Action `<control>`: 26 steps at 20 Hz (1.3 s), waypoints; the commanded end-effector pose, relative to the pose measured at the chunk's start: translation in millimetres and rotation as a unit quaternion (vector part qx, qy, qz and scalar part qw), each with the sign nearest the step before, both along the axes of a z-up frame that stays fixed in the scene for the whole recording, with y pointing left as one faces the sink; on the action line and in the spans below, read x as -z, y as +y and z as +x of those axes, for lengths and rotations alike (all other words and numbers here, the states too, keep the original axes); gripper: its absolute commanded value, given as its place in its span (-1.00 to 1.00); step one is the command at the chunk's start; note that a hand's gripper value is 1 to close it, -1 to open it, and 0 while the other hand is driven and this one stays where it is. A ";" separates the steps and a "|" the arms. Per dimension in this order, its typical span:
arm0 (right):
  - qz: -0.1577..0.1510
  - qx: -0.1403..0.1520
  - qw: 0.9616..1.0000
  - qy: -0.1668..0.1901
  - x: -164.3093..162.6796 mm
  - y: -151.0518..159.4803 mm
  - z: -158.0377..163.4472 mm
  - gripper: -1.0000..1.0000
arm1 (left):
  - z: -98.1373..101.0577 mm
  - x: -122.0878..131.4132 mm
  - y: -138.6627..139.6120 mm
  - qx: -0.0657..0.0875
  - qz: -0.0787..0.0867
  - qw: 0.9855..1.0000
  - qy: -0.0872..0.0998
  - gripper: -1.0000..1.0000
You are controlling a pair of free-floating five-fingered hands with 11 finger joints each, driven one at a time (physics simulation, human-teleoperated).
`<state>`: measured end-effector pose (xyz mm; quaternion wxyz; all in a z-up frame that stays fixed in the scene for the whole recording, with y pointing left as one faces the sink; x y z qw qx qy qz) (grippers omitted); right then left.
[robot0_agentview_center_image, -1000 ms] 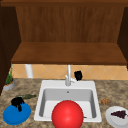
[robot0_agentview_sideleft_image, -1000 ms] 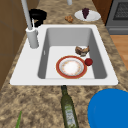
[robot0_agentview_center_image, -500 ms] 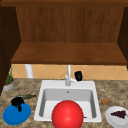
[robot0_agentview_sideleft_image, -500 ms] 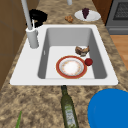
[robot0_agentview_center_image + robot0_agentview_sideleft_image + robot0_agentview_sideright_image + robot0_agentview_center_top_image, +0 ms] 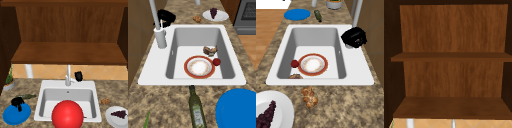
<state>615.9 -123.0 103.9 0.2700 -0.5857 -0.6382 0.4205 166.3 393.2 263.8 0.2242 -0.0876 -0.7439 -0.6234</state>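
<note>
Black against blue: left hand (image 5: 17,102) overlapping the blue plate (image 5: 15,116) on the counter left of the sink (image 5: 39,108) only in the front view, held well away from it, nearer that camera; open or closed not to be told. Just behind the plate and to its right, a green bottle (image 5: 26,96) on its side, long axis across the counter, neck toward the sink in the left side view; pale label there, no readable writing. Right hand (image 5: 78,76) hard against the right of the tap (image 5: 68,75), at its base in the right side view; grip not to be told either. Down in the basin, well apart from both hands, a red-rimmed dish (image 5: 199,67) with a small red fruit (image 5: 216,61) touching its edge.
</note>
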 end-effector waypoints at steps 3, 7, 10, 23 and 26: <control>0.007 -0.001 1.000 -0.001 7.0 -0.9 0.2 1.00 | 0.0 0.0 0.0 0.000 0.000 1.000 0.000 0.00; -0.002 -0.001 1.000 -0.008 -1.9 0.1 -0.7 -1.00 | 0.0 0.0 0.0 0.000 0.000 1.000 0.000 0.00; -0.005 0.004 1.000 0.022 -19.0 0.4 4.8 -1.00 | 0.0 0.0 0.0 0.000 0.000 1.000 0.000 0.00; -0.002 0.035 0.993 0.114 -68.9 -17.1 -6.8 -1.00 | 0.0 0.0 0.0 0.000 0.000 1.000 0.000 0.00; 0.005 0.026 0.991 0.131 -81.2 -31.8 -14.7 -1.00 | 0.0 0.0 0.0 0.000 0.000 1.000 0.000 0.00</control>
